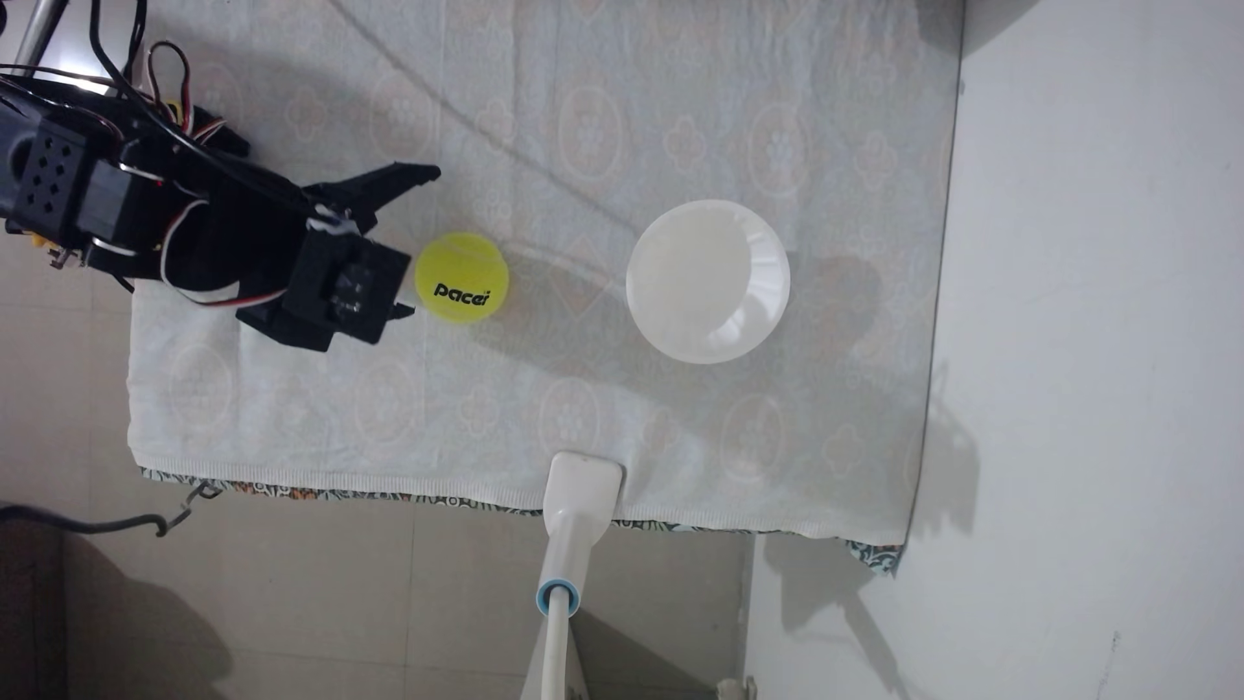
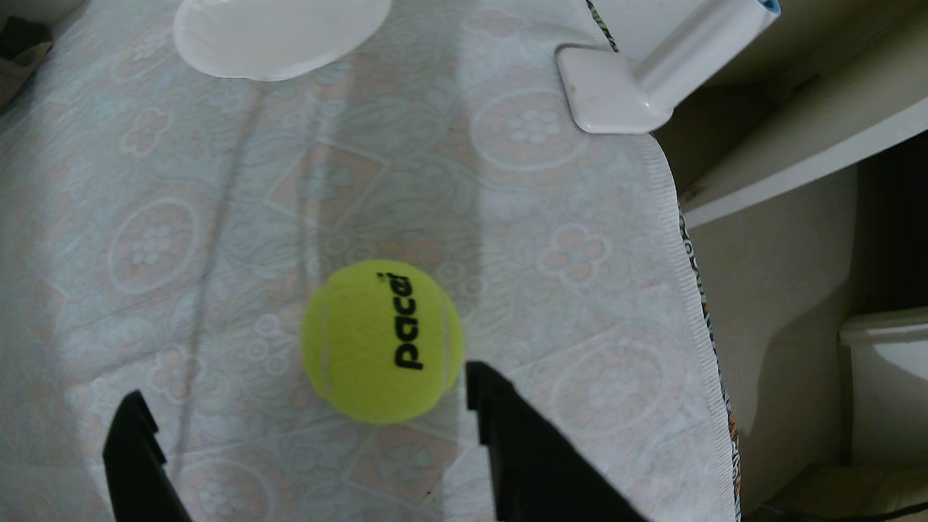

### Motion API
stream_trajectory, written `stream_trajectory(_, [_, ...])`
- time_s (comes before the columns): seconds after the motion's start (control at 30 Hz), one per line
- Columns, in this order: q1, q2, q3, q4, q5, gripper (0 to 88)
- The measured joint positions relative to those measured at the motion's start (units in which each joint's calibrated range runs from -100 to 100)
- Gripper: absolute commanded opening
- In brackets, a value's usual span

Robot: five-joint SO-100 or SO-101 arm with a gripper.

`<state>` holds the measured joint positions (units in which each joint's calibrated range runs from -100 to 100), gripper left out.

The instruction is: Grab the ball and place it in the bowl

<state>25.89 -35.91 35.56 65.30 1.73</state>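
Wrist view: pincer (image 2: 306, 386) spread, ball (image 2: 380, 341) ahead.

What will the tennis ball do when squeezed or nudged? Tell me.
The ball is round and sits free on the cloth, so a nudge probably rolls it. Its fuzzy felt should grip well. The open end effector looks just wide enough to straddle it.

Bare patterned cloth (image 1: 538, 168) is left between the fuzzy yellow-green tennis ball (image 1: 462, 276) and the round white fluted bowl (image 1: 707, 281); a white clamp head (image 1: 584, 481) sits at the table edge.
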Motion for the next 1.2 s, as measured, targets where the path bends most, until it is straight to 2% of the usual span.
stream_trajectory(0.63, [4.0, 11.7, 0.0, -6.3, 0.0, 44.0])
stream_trajectory(1.2, [6.0, 21.9, 0.0, -13.6, -0.6, 40.3])
